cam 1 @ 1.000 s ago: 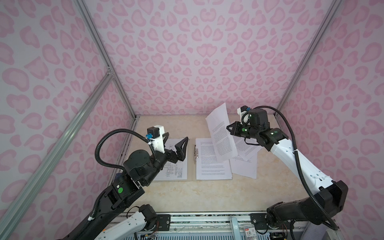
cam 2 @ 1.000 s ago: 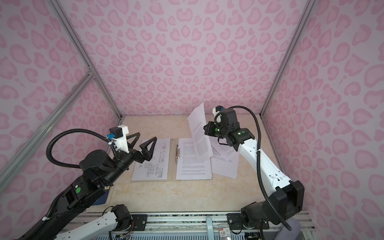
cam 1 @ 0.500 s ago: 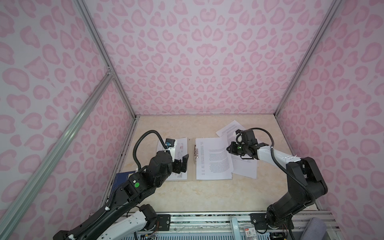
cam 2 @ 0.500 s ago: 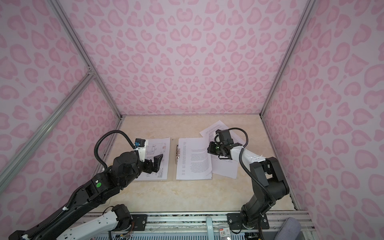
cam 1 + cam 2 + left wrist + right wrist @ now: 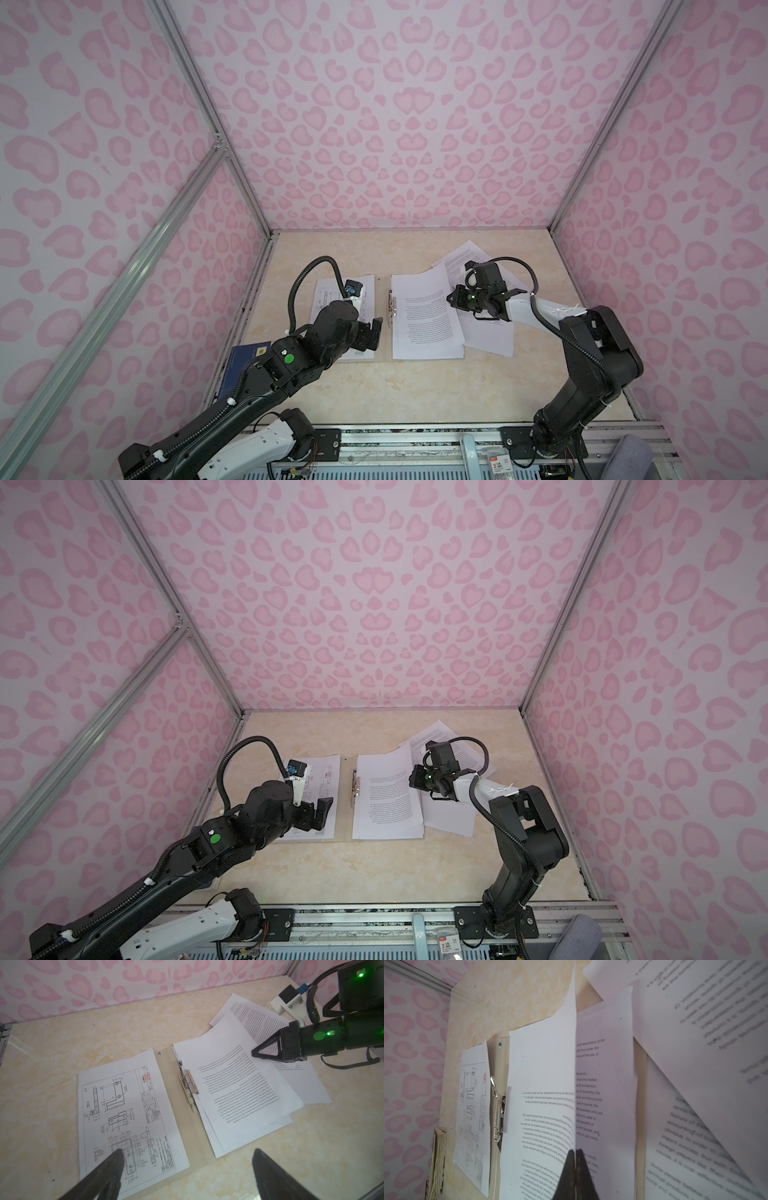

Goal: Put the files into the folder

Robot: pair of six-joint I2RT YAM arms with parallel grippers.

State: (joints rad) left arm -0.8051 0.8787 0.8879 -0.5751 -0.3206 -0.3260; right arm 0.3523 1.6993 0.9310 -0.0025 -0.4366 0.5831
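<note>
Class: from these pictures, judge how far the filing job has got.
Done: the folder lies open, the drawing sheet on one leaf, a pile of text sheets on the other. In hand: the right gripper is shut on the edge of the top text sheet; the left gripper hangs open. Left: loose sheets beside the folder.

The surface [image 5: 374, 386] under my arms is pale beige with a marbled look. An open folder [image 5: 195, 1138] lies flat near its middle, with the spine running away from my base and paper on both leaves. Just right of it, loose printed sheets [image 5: 486, 340] lie fanned and overlapping, partly on the bare surface, and the farthest sheet [image 5: 461, 253] is angled toward the back. A dark blue book [image 5: 243, 370] with a yellow label lies at my left edge.
</note>
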